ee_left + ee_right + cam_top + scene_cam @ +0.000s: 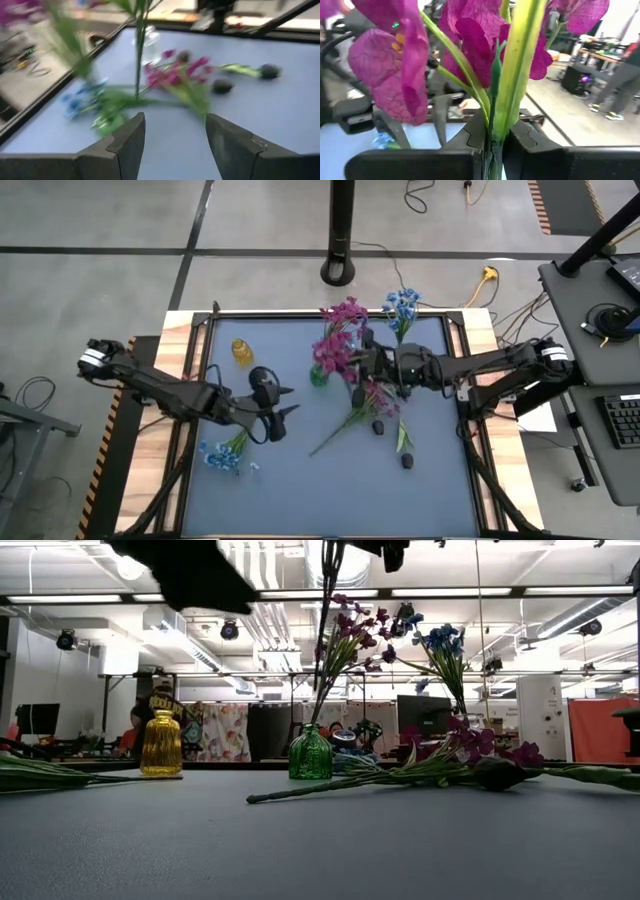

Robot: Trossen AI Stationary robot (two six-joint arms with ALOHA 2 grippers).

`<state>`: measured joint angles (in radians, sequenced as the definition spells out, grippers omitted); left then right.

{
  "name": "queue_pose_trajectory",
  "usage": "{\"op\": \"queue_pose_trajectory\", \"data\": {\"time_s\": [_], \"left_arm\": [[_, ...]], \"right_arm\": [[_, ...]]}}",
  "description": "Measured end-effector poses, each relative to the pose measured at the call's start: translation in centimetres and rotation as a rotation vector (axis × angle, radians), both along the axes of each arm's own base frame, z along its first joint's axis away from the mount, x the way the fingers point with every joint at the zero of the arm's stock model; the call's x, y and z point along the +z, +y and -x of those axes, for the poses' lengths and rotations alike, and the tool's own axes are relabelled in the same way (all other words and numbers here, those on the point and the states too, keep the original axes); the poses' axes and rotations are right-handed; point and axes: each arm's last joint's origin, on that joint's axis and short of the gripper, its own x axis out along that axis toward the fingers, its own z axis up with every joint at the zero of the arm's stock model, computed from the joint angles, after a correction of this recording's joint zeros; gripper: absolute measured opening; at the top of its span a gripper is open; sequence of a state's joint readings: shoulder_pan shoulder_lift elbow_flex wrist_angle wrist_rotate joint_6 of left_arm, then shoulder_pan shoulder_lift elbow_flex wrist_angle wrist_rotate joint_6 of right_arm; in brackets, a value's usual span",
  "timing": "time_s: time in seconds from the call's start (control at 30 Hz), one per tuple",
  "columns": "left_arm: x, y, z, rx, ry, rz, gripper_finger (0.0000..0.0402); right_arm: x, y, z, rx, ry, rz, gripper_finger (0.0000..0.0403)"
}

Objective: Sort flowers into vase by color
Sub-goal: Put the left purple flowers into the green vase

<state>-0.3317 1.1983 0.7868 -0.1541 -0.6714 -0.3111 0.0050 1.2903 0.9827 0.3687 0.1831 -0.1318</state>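
above green vase (319, 376) | right claw (492, 132) clamps magenta sprig (470, 35) | left claw (175, 137) open

Bright, even light falls from ceiling strip lamps (440, 592), which glare white in the low view. Shadows on the table (330, 490) are faint. The left wrist view is smeared with motion blur; beyond the right gripper (492, 145), the room is soft.

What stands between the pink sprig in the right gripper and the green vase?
Nothing visible blocks it. The right gripper, shut on a pink sprig, is beside the green vase, which already holds pink flowers.
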Motion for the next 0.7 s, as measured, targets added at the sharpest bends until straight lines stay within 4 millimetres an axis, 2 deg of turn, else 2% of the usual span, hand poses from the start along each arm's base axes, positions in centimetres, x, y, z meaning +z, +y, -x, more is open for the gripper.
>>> {"op": "queue_pose_trajectory", "data": {"time_s": [0.13,0.3,0.7], "left_arm": [[0.1,0.6,1.2,0.072,0.036,0.002,0.0191],[0.2,0.7,1.6,0.083,0.037,-0.003,0.0191],[0.0,0.8,1.7,0.085,0.072,-0.047,0.0191]], "right_arm": [[1.1,-1.2,-0.1,-0.037,-0.033,0.001,0.0029],[1.9,-2.1,-0.5,-0.063,-0.059,0.000,0.0029],[-0.7,-4.1,-3.2,-0.120,0.048,-0.030,0.0029]]}}
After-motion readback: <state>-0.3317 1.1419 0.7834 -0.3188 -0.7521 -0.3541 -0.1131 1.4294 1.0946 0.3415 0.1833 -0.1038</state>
